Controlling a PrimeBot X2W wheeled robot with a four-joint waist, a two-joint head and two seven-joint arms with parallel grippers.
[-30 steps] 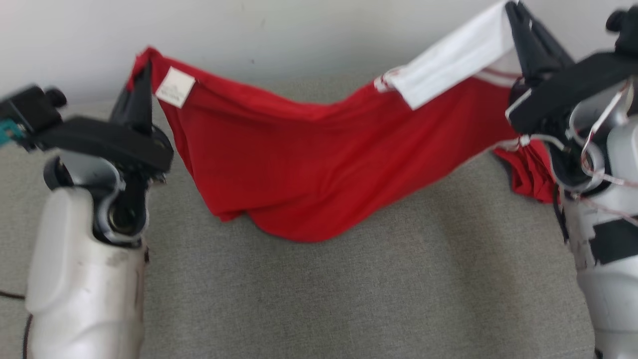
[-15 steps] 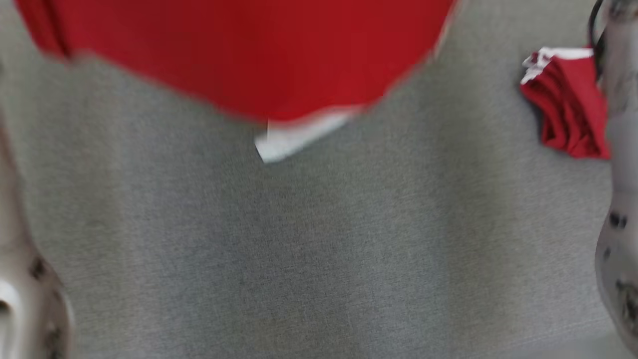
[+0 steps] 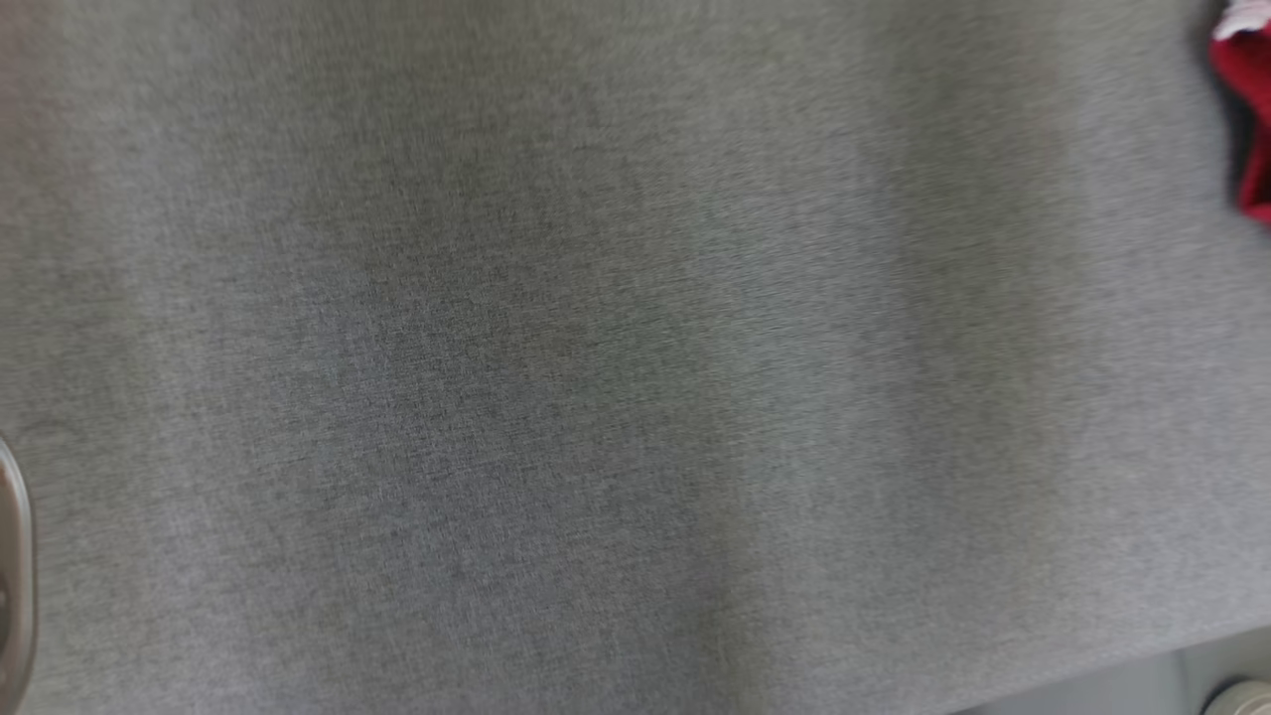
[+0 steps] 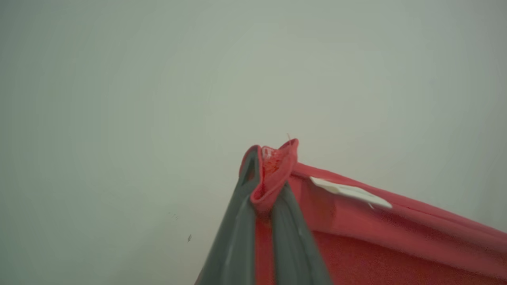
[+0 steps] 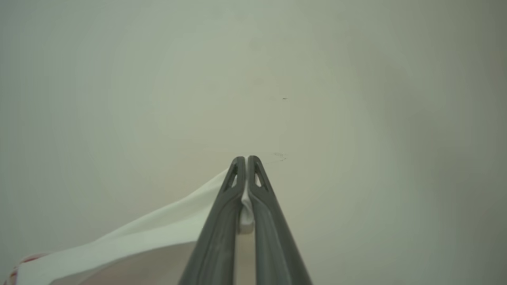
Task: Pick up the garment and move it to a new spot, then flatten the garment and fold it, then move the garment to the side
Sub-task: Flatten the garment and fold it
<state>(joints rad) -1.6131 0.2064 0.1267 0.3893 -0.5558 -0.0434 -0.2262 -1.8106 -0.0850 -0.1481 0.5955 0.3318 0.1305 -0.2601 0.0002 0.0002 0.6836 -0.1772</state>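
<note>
Progress looks early: the red jersey garment (image 4: 376,241) hangs lifted, red hem (image 4: 272,184) pinched tight in the left gripper (image 4: 266,178), white band (image 5: 158,229), trailing toward eight o'clock, in the right gripper (image 5: 246,160); placing, flattening, folding and shifting aside remain.

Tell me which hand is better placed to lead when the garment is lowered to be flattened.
Left, probably. The left hand is shut on a fold at the hem of the red garment. The right hand pinches only a thin white band, which may slip.
</note>
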